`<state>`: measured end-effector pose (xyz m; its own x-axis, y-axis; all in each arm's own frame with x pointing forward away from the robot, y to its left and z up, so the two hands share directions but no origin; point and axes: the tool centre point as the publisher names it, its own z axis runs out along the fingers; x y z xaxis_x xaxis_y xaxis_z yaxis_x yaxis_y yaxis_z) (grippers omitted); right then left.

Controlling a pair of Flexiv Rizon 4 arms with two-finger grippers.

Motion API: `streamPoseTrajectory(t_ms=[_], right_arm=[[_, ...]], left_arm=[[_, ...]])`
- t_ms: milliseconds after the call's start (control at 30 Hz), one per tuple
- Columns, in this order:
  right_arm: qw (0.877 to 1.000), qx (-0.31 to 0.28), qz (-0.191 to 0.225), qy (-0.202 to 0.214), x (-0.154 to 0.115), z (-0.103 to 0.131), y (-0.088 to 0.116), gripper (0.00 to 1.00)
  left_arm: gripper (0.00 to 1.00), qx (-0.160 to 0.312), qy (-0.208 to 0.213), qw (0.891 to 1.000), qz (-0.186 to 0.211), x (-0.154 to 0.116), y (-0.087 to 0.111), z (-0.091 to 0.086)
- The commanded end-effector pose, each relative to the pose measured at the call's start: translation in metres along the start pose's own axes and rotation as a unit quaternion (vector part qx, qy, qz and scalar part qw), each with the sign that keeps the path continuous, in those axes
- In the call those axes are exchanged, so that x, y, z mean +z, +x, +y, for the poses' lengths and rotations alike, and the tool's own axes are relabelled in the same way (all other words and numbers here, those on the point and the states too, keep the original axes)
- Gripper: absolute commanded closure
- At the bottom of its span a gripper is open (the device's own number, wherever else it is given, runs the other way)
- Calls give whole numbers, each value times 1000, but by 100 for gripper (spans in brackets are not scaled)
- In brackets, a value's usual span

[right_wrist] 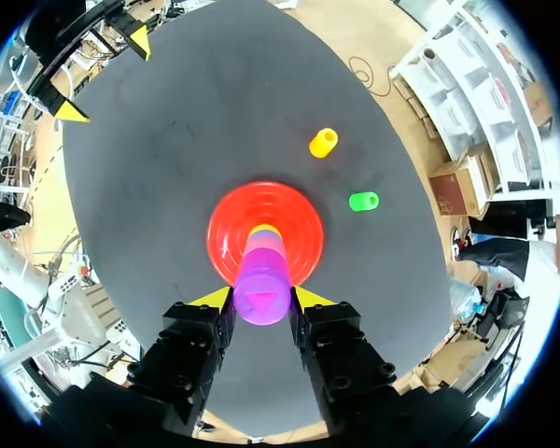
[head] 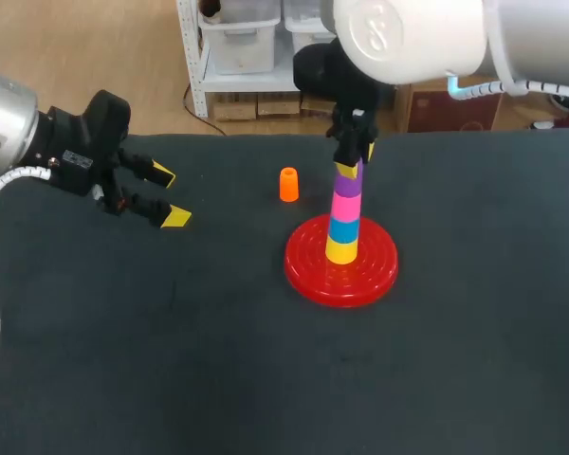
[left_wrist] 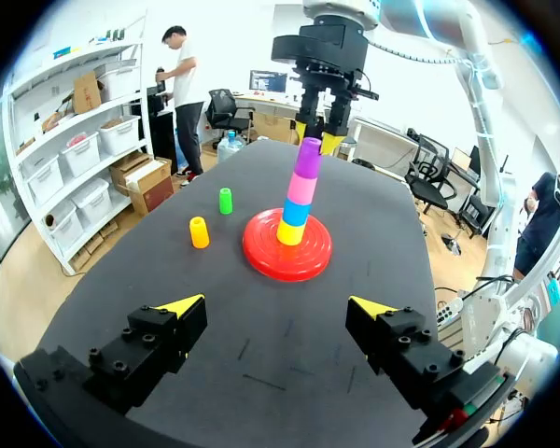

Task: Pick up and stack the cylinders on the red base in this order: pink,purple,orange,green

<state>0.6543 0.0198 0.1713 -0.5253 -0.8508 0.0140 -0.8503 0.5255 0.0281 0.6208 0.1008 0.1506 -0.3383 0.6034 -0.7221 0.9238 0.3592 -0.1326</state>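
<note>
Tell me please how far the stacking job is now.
Done: pink cylinder sits in the stack on the red base. In hand: the right end effector grips the purple cylinder on top of pink. Left to do: orange cylinder and green cylinder, both off the base.

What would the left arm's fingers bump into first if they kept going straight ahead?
Probably the red base with its stack of cylinders, straight ahead between the open fingers; depth is hard to judge.
</note>
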Motion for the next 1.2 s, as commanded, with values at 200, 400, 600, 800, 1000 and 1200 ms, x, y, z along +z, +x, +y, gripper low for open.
streamPoseTrajectory(t_ms=[200, 400, 600, 800, 1000, 1200], right_arm=[[1000, -20, -8, 10, -7, 4, -10, 0], [999, -33, -31, 23, -36, 7, -14, 0], [999, -26, -35, 21, -33, -12, -50, 0], [999, -32, -34, 5, -14, -36, -99, 0], [1000, -9, -2, -1, 13, -62, -134, 0], [1000, 26, 2, -1, 39, -84, -154, 0]], left_arm=[[0, 0, 0, 1000, 0, 1, 0, 1], [0, 0, 0, 1000, 0, 1, 0, 1], [0, 0, 0, 1000, 0, 1, 0, 1], [0, 0, 0, 1000, 0, 1, 0, 1], [0, 0, 0, 1000, 0, 1, 0, 1], [0, 0, 0, 1000, 0, 1, 0, 1]])
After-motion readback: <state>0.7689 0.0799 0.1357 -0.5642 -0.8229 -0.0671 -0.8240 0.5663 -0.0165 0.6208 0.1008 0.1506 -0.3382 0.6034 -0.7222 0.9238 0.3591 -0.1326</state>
